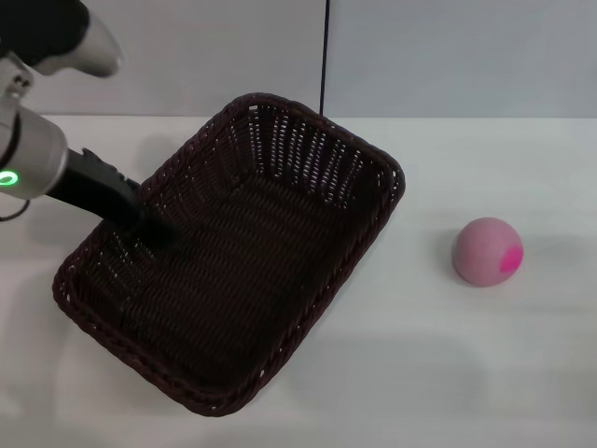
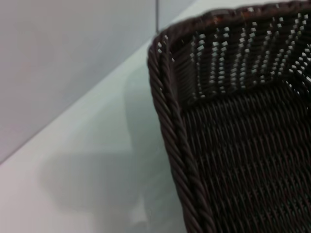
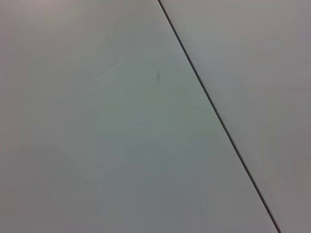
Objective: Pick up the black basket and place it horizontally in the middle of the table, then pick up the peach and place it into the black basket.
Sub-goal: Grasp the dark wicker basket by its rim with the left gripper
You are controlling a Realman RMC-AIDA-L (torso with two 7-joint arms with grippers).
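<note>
The black basket (image 1: pixel 300 152) lies diagonally on the white table (image 1: pixel 485 364), left of centre, and holds nothing. My left gripper (image 1: pixel 159 227) reaches from the left over the basket's left long rim and into it; it is dark against the dark weave. The left wrist view shows the braided rim (image 2: pixel 170 126) and a corner of the basket close up, with table (image 2: pixel 97 160) beside it. The peach (image 1: pixel 487 251), pale pink with a magenta blotch, sits on the table to the right of the basket, apart from it. My right gripper is out of view.
A grey wall (image 1: pixel 448 56) with a dark vertical seam runs along the table's far edge. The right wrist view shows only grey wall panels (image 3: pixel 97 121) with a seam.
</note>
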